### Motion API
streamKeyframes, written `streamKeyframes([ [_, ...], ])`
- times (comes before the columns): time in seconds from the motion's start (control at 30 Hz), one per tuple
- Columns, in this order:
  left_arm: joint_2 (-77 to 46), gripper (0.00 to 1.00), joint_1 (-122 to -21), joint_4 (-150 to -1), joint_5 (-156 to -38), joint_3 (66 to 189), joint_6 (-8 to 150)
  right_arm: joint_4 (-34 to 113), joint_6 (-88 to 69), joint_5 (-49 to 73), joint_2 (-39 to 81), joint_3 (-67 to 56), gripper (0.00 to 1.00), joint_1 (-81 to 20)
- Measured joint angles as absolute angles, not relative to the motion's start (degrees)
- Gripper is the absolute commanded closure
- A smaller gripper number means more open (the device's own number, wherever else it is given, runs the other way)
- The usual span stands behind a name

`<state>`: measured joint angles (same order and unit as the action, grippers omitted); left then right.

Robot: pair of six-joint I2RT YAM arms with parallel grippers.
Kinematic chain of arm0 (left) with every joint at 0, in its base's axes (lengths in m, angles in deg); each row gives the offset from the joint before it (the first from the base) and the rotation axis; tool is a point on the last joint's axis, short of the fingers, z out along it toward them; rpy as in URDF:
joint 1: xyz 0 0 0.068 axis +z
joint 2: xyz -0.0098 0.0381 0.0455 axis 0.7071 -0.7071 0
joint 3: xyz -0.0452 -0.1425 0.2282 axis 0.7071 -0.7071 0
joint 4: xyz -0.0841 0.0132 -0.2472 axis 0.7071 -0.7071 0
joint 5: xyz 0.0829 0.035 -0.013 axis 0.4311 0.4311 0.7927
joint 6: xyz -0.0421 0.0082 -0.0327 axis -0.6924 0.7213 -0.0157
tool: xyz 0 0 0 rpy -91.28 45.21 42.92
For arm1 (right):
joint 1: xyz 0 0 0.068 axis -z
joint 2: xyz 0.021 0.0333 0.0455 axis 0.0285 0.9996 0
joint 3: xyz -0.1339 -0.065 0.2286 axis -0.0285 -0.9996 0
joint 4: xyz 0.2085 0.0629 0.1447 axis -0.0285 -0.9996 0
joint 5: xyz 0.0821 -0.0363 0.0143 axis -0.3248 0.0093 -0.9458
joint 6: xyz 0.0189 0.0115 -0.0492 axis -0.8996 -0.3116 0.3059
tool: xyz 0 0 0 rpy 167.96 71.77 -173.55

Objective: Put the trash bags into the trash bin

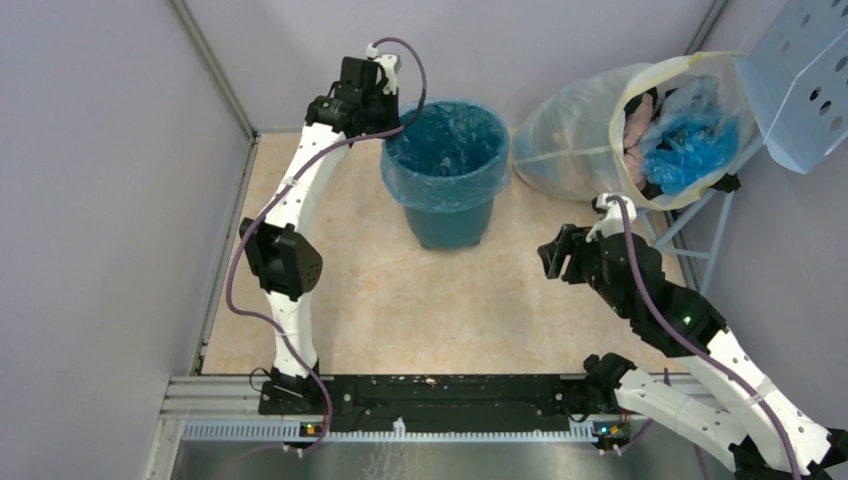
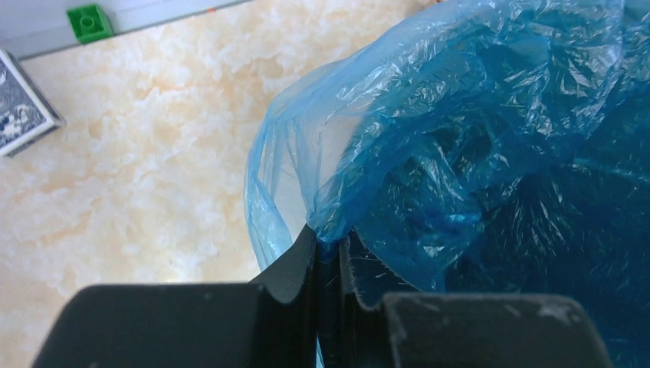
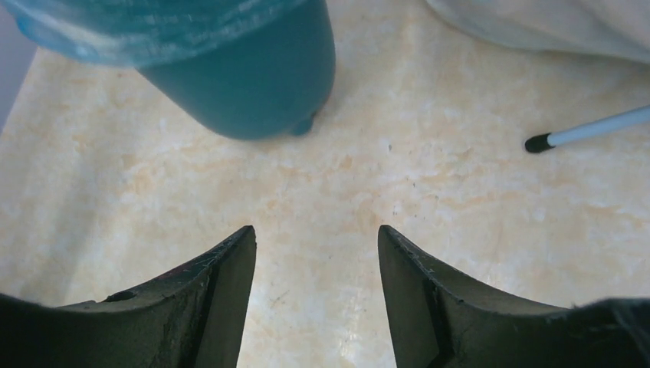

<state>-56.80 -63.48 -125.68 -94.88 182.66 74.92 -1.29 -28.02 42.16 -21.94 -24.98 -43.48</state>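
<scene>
The dark-teal trash bin (image 1: pixel 446 222) stands at the middle back of the table, lined with a light-blue trash bag (image 1: pixel 445 175) folded over its rim. My left gripper (image 1: pixel 385 128) is at the bin's left rim, shut on the bag's edge (image 2: pixel 337 218); the crinkly blue plastic fills the right half of the left wrist view. My right gripper (image 1: pixel 556 252) is open and empty, high over the table right of the bin. In the right wrist view (image 3: pixel 316 234) its fingers stand wide apart, with the bin's base (image 3: pixel 245 84) ahead and to the left.
A large cloudy-white sack (image 1: pixel 640 135) with a cream rim, holding blue and pink material, hangs at the back right below a pale-blue perforated panel (image 1: pixel 800 80). A metal stand leg (image 3: pixel 586 132) rests on the table. A green block (image 2: pixel 90 21) and a small box (image 2: pixel 23 111) lie left.
</scene>
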Motion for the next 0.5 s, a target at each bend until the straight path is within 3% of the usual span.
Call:
streamKeyframes([
  [0.23, -59.1, 0.8, -63.1, -121.3, -96.1, 184.1, 74.8, 1.6, -30.4, 37.7, -27.1, -37.1, 0.27, -43.5],
  [0.4, -59.3, 0.79, -62.7, -120.1, -97.9, 183.9, 74.3, 2.4, -31.1, 35.4, -29.2, -40.8, 0.26, -43.5],
  [0.5, -58.9, 0.66, -62.6, -118.3, -99.2, 182.3, 73.5, 3.2, -31.1, 35.2, -30.7, -41.2, 0.27, -43.5],
])
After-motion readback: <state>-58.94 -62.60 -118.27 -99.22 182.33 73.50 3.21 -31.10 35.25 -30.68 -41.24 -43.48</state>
